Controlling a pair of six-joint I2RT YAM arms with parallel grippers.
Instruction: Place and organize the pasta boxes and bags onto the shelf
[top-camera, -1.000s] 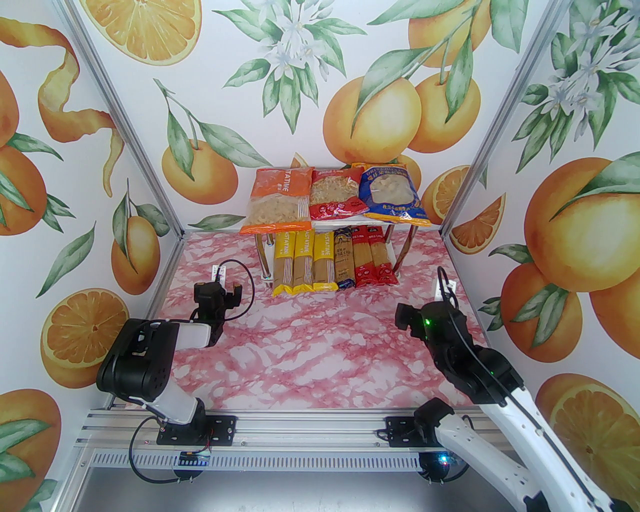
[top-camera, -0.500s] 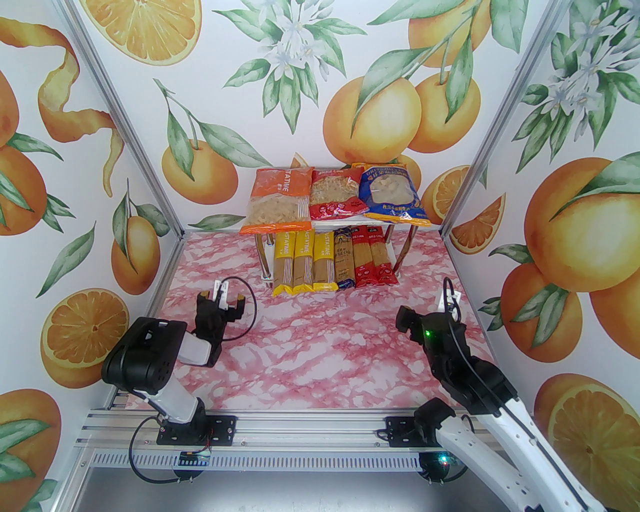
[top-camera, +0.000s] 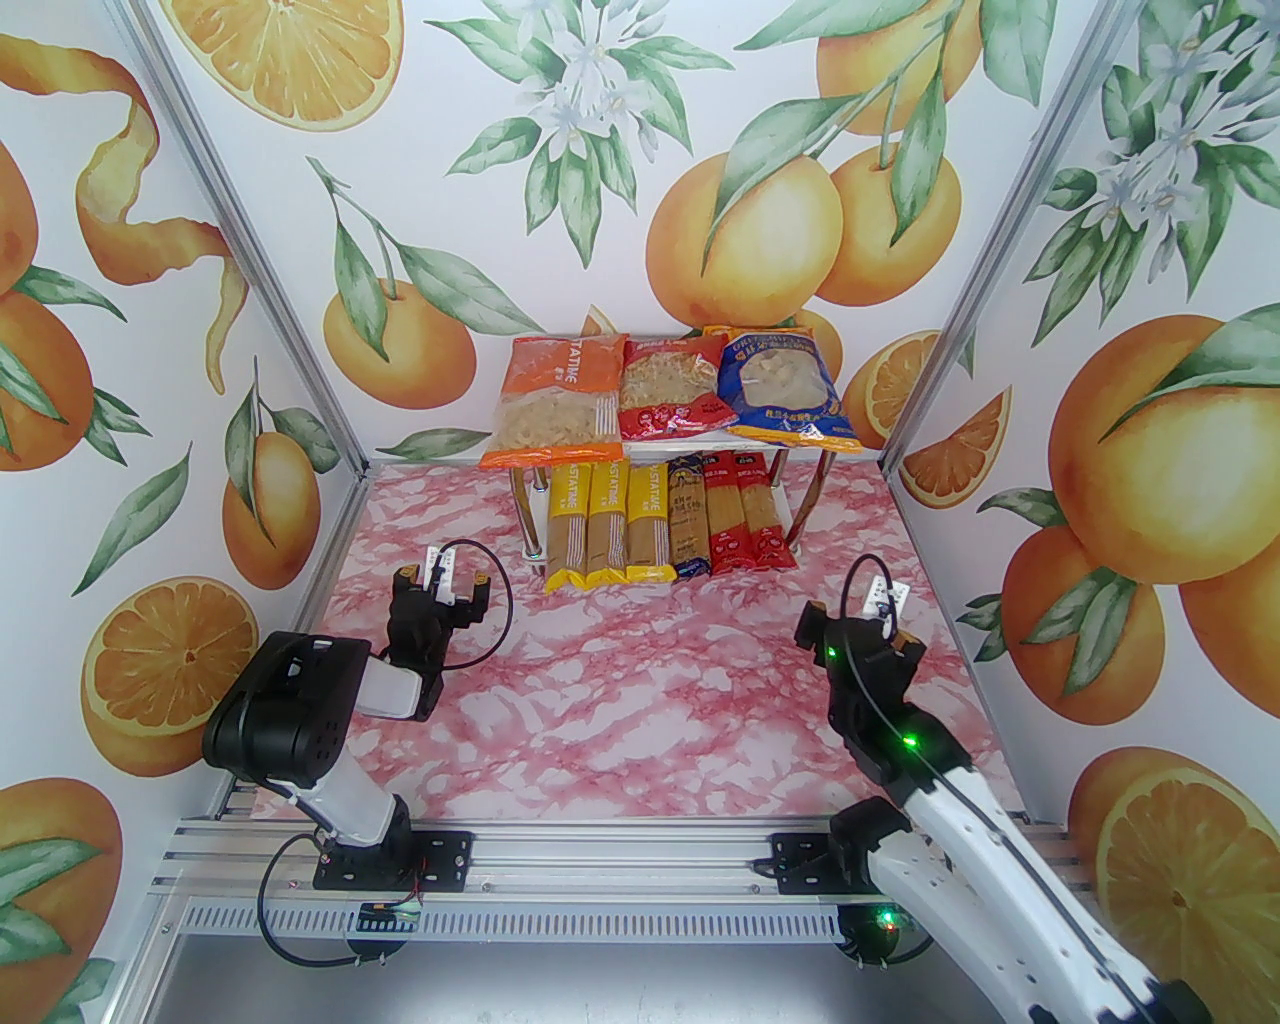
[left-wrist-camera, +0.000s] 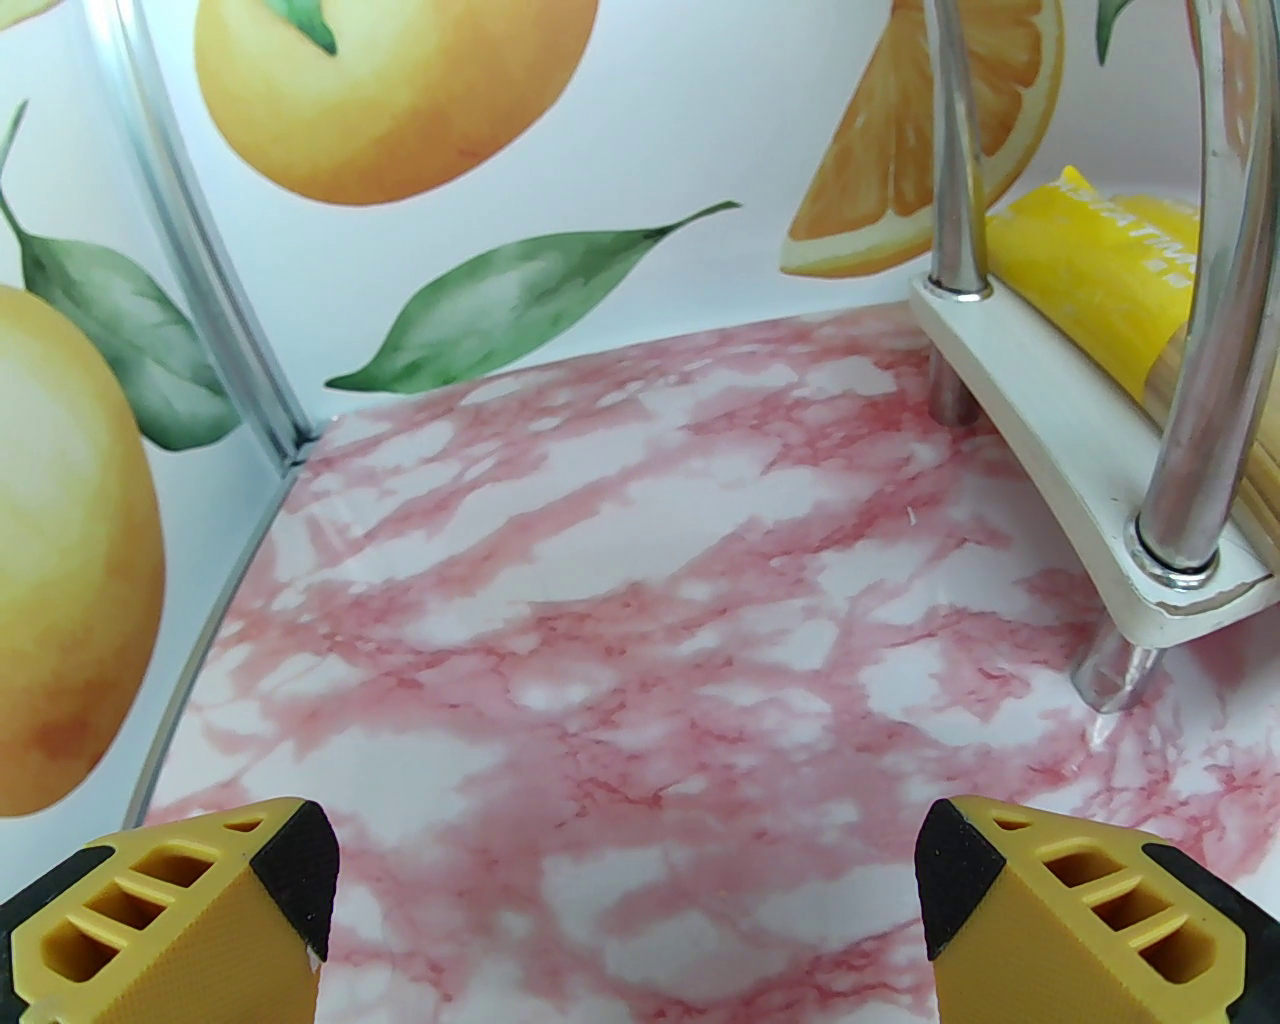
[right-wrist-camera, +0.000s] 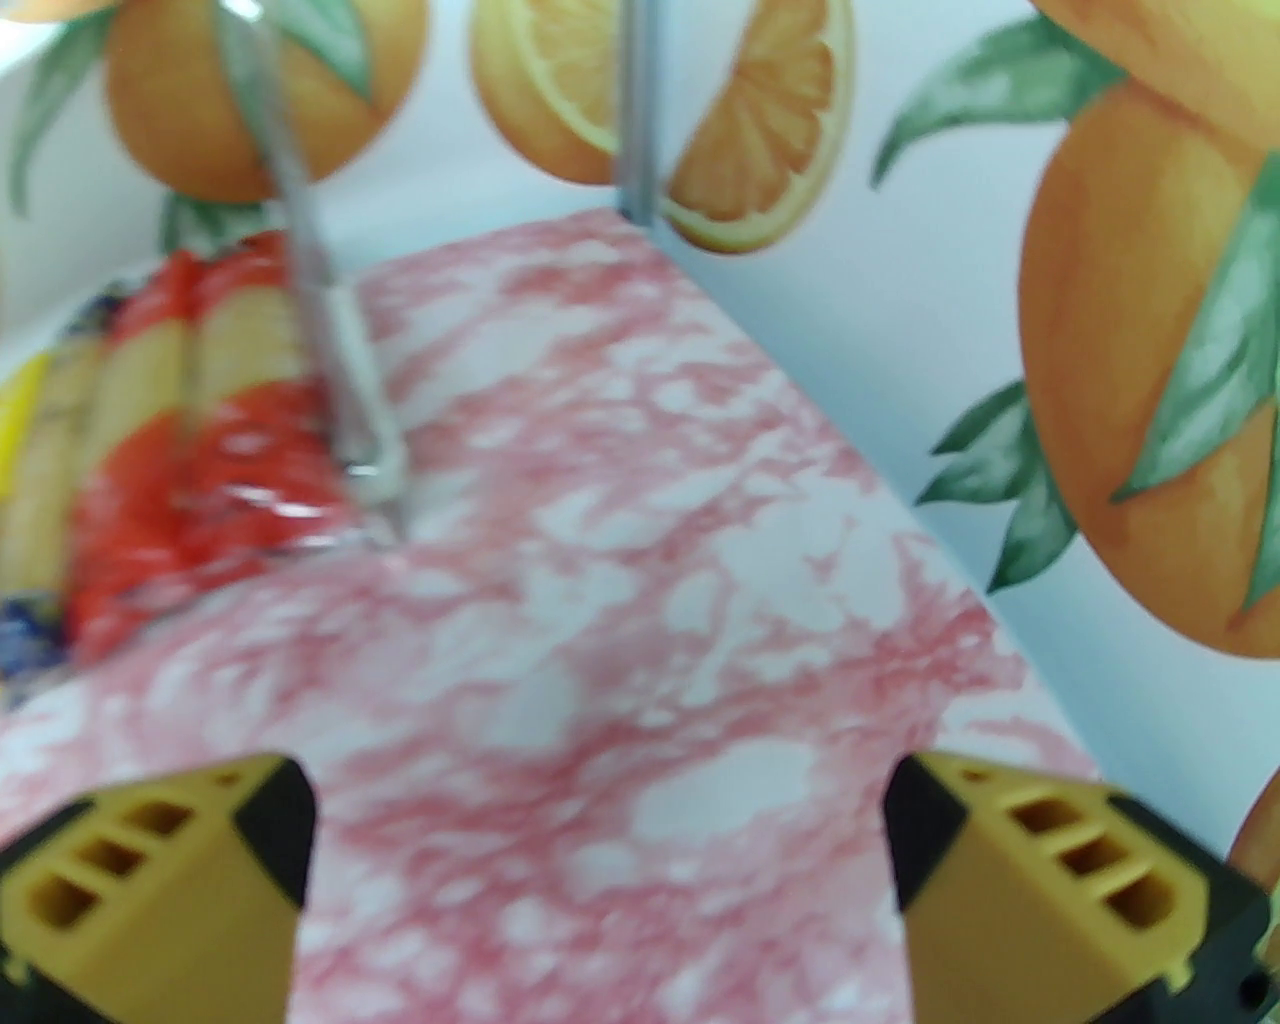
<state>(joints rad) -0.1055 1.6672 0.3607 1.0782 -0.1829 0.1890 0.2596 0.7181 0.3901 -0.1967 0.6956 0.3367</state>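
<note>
The shelf (top-camera: 526, 510) stands at the back of the table. On its top board lie an orange bag (top-camera: 555, 400), a red bag (top-camera: 672, 390) and a blue bag (top-camera: 785, 390). On the lower board, side by side, lie three yellow packs (top-camera: 606, 525), a dark blue pack (top-camera: 686, 520) and two red packs (top-camera: 740, 512). My left gripper (top-camera: 443, 580) hovers open and empty, front left of the shelf. My right gripper (top-camera: 857, 628) is open and empty, front right of it. The left wrist view shows the lower board (left-wrist-camera: 1040, 400) with a yellow pack (left-wrist-camera: 1090, 260) beyond my open gripper (left-wrist-camera: 628, 880).
Printed walls with aluminium posts (top-camera: 300, 330) close the table on three sides. The pink marble tabletop (top-camera: 640, 680) lies bare between the arms and the shelf. In the blurred right wrist view, a shelf leg (right-wrist-camera: 340, 360) and the red packs (right-wrist-camera: 230, 400) sit beyond my open gripper (right-wrist-camera: 600, 850).
The left arm has drawn back a little toward its base. The right arm still reaches forward in much the same pose. Both grippers stayed open.
</note>
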